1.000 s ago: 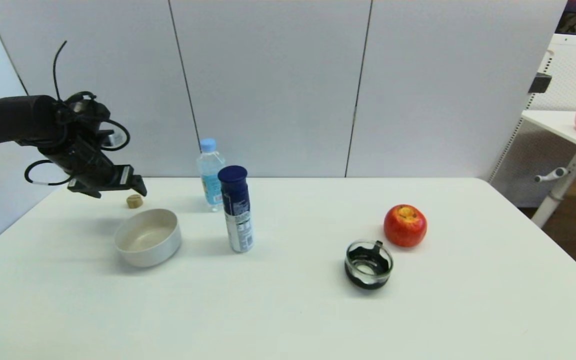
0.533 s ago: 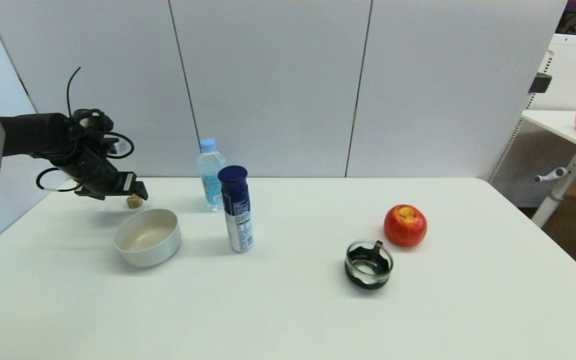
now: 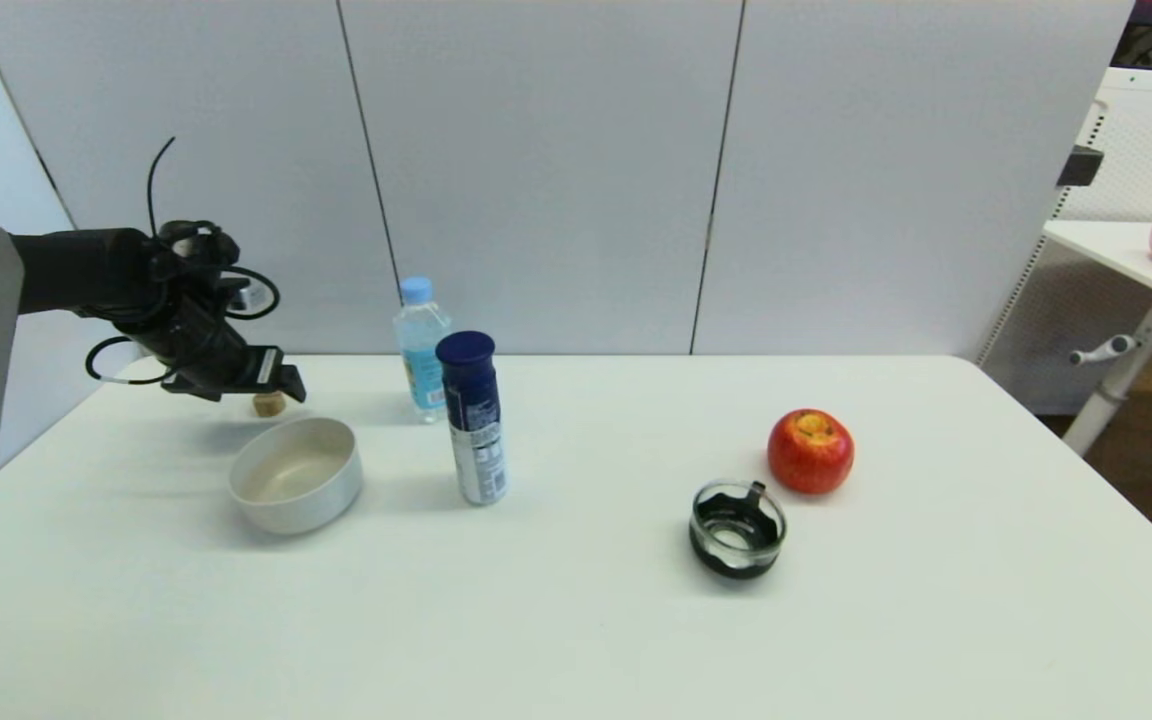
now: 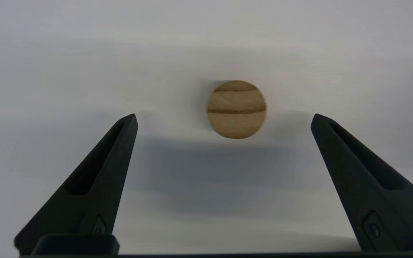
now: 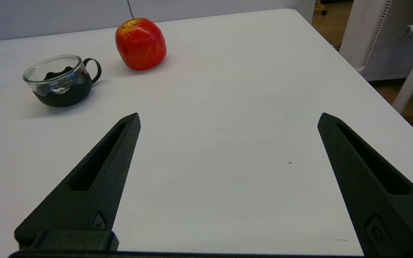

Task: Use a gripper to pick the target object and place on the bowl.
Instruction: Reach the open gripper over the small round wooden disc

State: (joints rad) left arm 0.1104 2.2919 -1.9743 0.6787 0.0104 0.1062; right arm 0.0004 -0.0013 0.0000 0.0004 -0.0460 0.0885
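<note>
Left gripper (image 4: 222,120) jaws wide apart, nothing between them yet; the target object (image 4: 236,109), a small tan cork-like cylinder, sits on the white table (image 3: 576,600) just past the fingertips and a bit off-centre toward one finger, seen end-on from above, so the spread looks set to straddle it for a top-down pinch. In the head view the left gripper (image 3: 281,385) hangs just over the target object (image 3: 268,404) at the far left of the table, partly covering it, wrist angled down and forward. The bowl (image 3: 296,474), cream with low straight sides, stands just in front of the cork, close but not touching, so the carry should be short. Judgement: approach step, grasp not yet made; needs a little more forward reach and descent before closing. Right gripper (image 5: 228,118) jaws also apart, idle above the right part of the table, with the glass cup (image 5: 61,80) and apple (image 5: 141,43) beyond it. Blue can (image 3: 473,418) and water bottle (image 3: 421,345) stand right of the bowl, clear of the path. Versus the earlier frames: the arm has come lower and further right, from above-left of the cork to right over it; cork, bowl and the rest unmoved
</note>
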